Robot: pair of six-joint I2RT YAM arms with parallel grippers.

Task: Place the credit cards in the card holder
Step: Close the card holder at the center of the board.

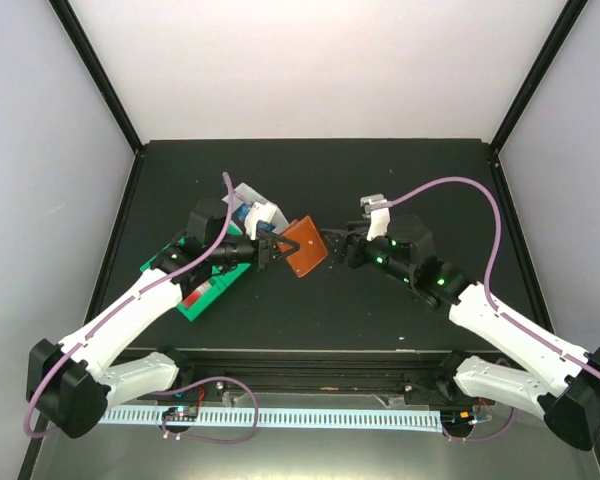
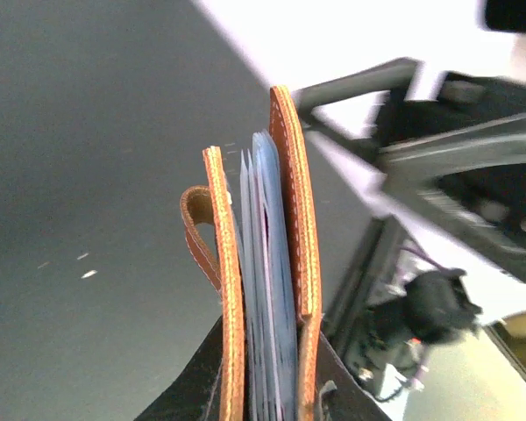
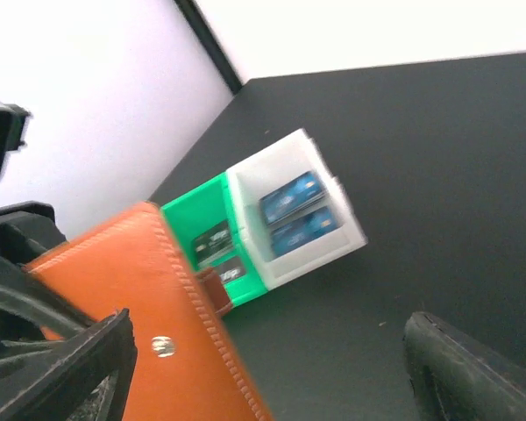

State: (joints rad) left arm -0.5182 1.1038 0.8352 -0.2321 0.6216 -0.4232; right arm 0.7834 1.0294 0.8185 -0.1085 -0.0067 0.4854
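The green-and-white tray point(image 3: 189, 217) on the dark surface point(image 1: 400, 170) holds blue credit cards point(image 3: 294, 197) in its white end compartment and black cards point(image 3: 215, 239) in the green one beside it, plain only from the right wrist. The left claw point(image 1: 272, 250) pinches the brown card holder point(image 3: 158, 289) between both arms. Only the left wrist shows it edge-on, with clear pockets point(image 2: 265, 289) between the leather flaps. The right claw point(image 3: 272, 342) stands spread wide beside it.
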